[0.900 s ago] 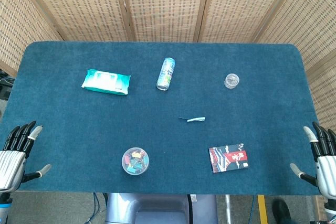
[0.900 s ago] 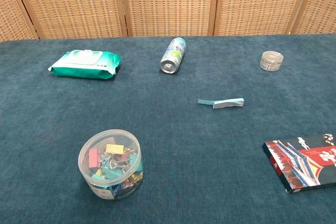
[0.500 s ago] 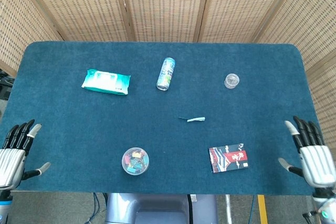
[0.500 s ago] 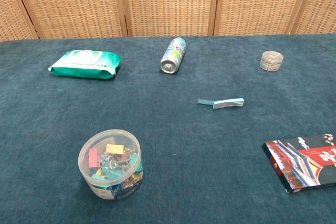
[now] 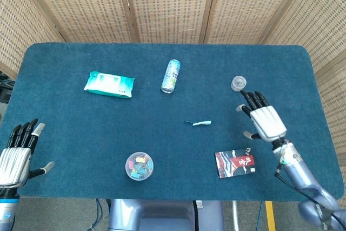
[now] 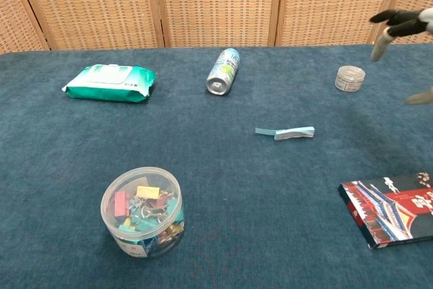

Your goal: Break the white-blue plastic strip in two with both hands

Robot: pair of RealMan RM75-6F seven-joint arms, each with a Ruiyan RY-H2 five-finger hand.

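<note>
The white-blue plastic strip (image 5: 198, 123) (image 6: 286, 132) lies flat near the middle of the blue table, untouched. My right hand (image 5: 261, 118) hovers to the right of it with its fingers spread and nothing in it; the chest view catches only its fingertips (image 6: 400, 21) at the upper right edge. My left hand (image 5: 17, 152) floats off the table's front left corner, fingers apart and empty. It does not show in the chest view.
A clear tub of binder clips (image 5: 139, 165) stands at the front. A red-black card box (image 5: 235, 163) lies front right, below my right hand. Further back are a teal wipes pack (image 5: 108, 84), a lying can (image 5: 171, 76) and a small clear jar (image 5: 238, 83).
My right hand has swung from the table's front right edge inward and down over the table, toward the strip. The left hand has barely shifted. The strip has not moved.
</note>
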